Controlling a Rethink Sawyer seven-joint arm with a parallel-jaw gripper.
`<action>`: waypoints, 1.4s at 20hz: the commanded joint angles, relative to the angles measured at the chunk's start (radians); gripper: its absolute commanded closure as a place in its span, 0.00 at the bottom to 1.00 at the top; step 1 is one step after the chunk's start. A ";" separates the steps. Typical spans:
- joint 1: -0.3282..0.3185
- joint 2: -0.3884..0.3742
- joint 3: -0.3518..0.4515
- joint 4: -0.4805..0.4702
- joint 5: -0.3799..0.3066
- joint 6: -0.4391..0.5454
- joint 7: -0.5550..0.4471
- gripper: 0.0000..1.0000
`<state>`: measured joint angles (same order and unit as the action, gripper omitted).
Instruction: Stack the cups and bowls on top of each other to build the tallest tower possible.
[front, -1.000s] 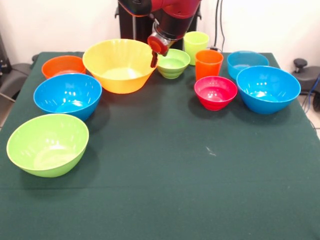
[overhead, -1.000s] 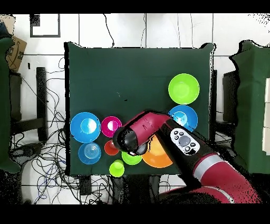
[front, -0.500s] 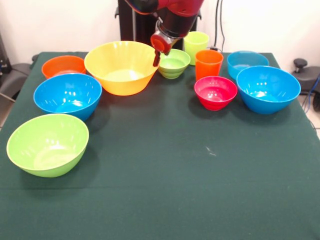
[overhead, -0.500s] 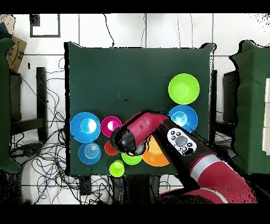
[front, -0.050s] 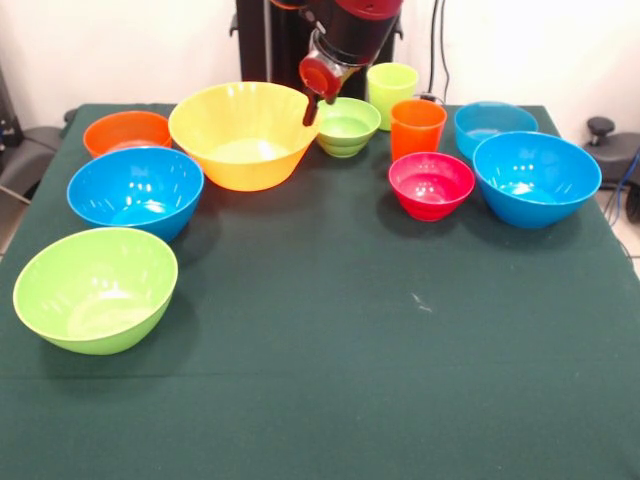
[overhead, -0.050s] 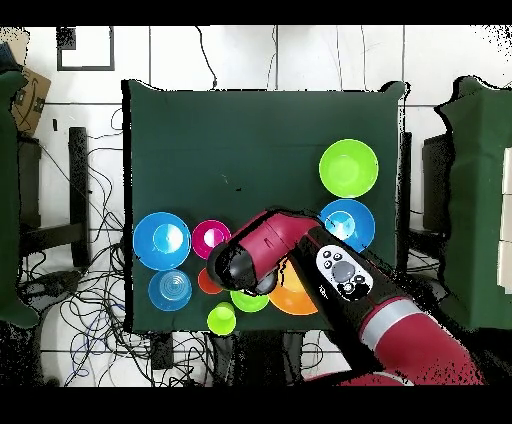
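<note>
I have the gripper (front, -0.050s: 309, 112) hanging right at the yellow bowl (front, -0.050s: 240, 132), at the point of its rim that faces the small green bowl (front, -0.050s: 347, 126), so its tip sits in the narrow gap between the two. From the front view I see only one dark finger below the red wrist, and the overhead view hides the tip under the arm, so I cannot tell whether the claw is released or clenched, but it does not pinch that rim.

The relation I am watching is this gap: the yellow bowl lies to one side of the claw, the small green bowl just to the other, both close. Both are round, so no long axis matters; what counts is which rim I come down on.

Taking the yellow bowl as my landmark, nothing is stacked yet. The orange bowl (front, -0.050s: 127, 132) and a blue bowl (front, -0.050s: 135, 190) sit just beside it on the side away from the claw, with the lime bowl (front, -0.050s: 95, 288) further toward the camera. Beyond the small green bowl stand the yellow-green cup (front, -0.050s: 392, 92) and orange cup (front, -0.050s: 417, 128), then the red-pink bowl (front, -0.050s: 431, 185) and two more blue bowls (front, -0.050s: 530, 178).

I judge the yellow bowl, being widest, the sensible base.
</note>
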<state>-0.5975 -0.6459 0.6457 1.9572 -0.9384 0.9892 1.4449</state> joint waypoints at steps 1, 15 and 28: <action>0.038 0.007 -0.020 0.023 -0.017 -0.071 0.007 0.00; -0.002 0.059 0.037 0.037 -0.002 -0.139 -0.082 0.00; -0.016 0.082 0.081 0.048 -0.002 -0.153 -0.171 0.00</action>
<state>-0.6148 -0.6380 0.6724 1.9652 -0.9378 0.9035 1.4449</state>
